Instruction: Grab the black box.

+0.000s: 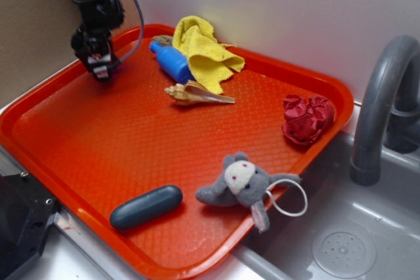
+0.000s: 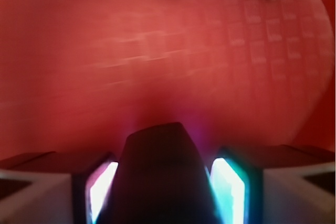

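The orange tray (image 1: 131, 136) lies beside the sink (image 1: 341, 240), carrying a yellow cloth (image 1: 203, 50), blue bottle (image 1: 172, 63), shell (image 1: 197, 94), crumpled red wrapper (image 1: 306, 117), plush toy (image 1: 239, 185) and grey-blue case (image 1: 146, 206). The arm descends steeply over the tray's far left corner. The tool (image 1: 100, 65) points down, just above the tray surface. The black box (image 2: 163, 177), matte, dark, with rounded top, sits between the fingers (image 2: 228, 187), which close against both its sides.
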Action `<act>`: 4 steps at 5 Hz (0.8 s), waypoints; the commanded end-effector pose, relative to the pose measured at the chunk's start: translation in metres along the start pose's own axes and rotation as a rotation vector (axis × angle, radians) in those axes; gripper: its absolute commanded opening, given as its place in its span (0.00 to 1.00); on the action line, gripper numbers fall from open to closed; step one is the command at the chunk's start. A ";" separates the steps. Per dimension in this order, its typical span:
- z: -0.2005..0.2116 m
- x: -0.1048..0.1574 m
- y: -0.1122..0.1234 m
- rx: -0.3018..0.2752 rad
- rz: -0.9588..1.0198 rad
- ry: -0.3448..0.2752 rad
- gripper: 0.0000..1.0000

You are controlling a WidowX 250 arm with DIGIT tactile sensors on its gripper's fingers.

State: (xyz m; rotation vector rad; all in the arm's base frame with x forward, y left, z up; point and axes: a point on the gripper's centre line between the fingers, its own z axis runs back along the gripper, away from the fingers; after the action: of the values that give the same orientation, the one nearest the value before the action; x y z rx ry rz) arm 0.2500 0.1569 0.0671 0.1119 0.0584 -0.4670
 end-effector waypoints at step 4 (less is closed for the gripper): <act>0.185 0.003 -0.141 -0.070 0.825 -0.234 0.00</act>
State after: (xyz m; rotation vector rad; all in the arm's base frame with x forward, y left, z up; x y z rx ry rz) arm 0.1838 0.0041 0.2210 0.0058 -0.1675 0.3578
